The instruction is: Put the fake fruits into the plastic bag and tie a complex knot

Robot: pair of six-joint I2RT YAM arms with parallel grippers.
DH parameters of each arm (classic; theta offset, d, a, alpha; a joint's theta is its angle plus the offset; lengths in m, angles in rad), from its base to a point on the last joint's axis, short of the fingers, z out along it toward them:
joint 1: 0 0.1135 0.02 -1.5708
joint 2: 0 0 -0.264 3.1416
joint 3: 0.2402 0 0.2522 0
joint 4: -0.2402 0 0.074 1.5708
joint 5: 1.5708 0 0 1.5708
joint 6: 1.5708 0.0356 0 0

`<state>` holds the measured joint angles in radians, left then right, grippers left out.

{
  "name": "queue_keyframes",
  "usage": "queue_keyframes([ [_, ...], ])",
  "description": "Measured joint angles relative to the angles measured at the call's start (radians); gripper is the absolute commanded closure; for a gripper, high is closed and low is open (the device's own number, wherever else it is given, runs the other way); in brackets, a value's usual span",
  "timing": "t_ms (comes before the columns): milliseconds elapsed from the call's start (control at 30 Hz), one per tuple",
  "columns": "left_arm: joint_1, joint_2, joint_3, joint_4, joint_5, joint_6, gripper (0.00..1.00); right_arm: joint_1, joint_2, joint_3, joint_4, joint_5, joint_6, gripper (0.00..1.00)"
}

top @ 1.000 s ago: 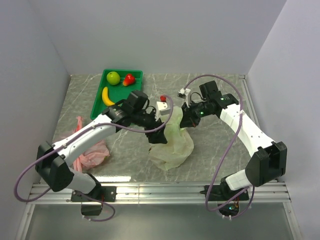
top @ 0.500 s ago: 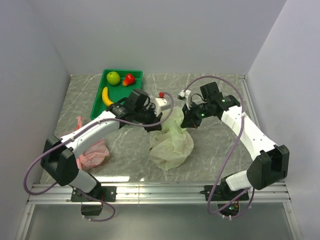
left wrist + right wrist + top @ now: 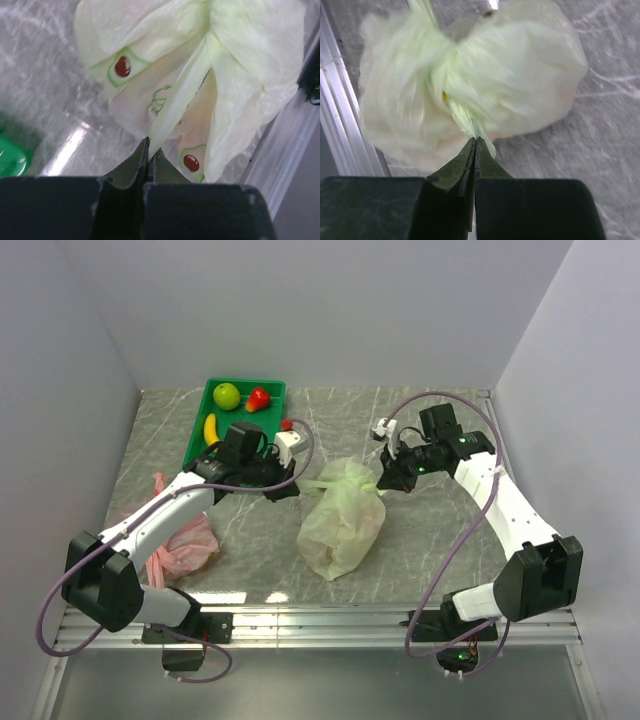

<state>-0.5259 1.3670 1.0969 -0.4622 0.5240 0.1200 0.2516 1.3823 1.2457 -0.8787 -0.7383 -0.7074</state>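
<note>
The left gripper [image 3: 148, 152] and right gripper [image 3: 475, 147] each pinched a bunched strip of the plastic bag [image 3: 342, 525], jaws closed; the film looked limp, light and slippery.

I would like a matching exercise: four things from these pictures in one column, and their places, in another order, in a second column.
1. pale green translucent plastic bag
2. crumpled pink plastic bag
3. round green apple
4. curved yellow banana

A. far end of the green plastic tray
B. grey table's left side, outside the tray
C. in the tray, nearer than the apple
D. mid-table, pinched by left gripper and right gripper

Pairs: 1-D, 2-B, 3-A, 4-C
</note>
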Motion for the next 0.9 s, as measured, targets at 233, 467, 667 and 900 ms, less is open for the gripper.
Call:
queue_keyframes([
  [233,0.071,-0.022,-0.061,-0.012,-0.008,0.026,1.0,-0.047,-0.004,-0.013,-0.036,0.035,-0.091,1.0],
  [467,0.094,-0.044,-0.105,-0.009,-0.013,0.069,1.0,-0.131,-0.015,-0.082,-0.031,0.043,-0.171,1.0],
  [667,0.111,-0.054,-0.128,-0.021,0.059,0.166,1.0,-0.173,-0.016,-0.135,-0.024,0.043,-0.215,1.0],
  [900,0.113,-0.056,-0.126,-0.084,0.103,0.324,0.5,-0.159,-0.033,-0.138,-0.056,0.113,-0.213,0.1],
])
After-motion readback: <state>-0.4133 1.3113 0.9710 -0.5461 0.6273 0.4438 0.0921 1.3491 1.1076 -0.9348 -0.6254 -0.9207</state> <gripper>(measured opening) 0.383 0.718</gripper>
